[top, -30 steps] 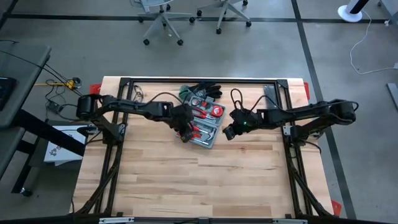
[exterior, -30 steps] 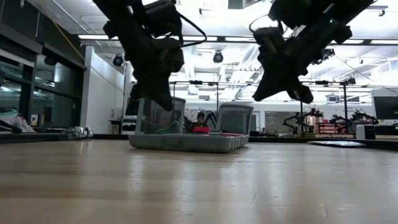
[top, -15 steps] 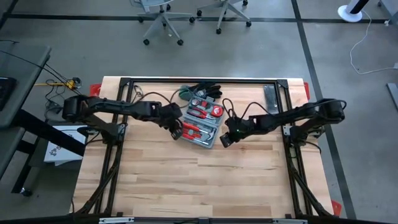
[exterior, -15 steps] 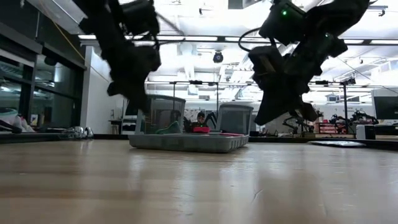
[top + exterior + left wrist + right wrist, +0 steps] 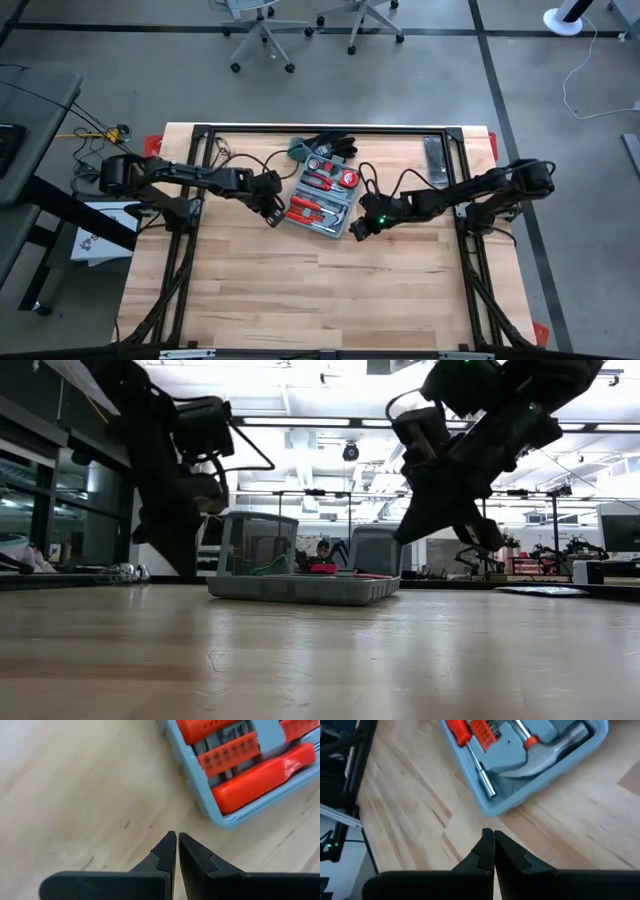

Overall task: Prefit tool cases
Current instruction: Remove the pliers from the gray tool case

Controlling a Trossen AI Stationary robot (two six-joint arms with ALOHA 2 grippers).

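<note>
The grey-blue tool case (image 5: 322,195) lies open on the wooden table, far of centre, with red-handled tools and a hammer in its recesses. My left gripper (image 5: 272,212) hangs shut over bare wood just off the case's left side; the left wrist view shows the case's corner (image 5: 225,820) a little ahead of its fingertips (image 5: 170,842). My right gripper (image 5: 358,228) hangs shut beside the case's near right corner (image 5: 492,810), slanting down. In the low view the case (image 5: 300,589) rests flat on the table, with both arms above it.
Black-and-green gloves (image 5: 325,146) lie just behind the case. A narrow dark flat bar (image 5: 435,160) lies at the far right. A black frame (image 5: 320,130) runs along the far edge and both sides. The near half of the table (image 5: 320,290) is bare wood.
My left gripper has gone from over the case's near left part toward the table's left edge and down, ending off the case over bare wood. My right gripper has sunk and shifted a little toward the near edge, beside the case's near right corner. Both stay shut.
</note>
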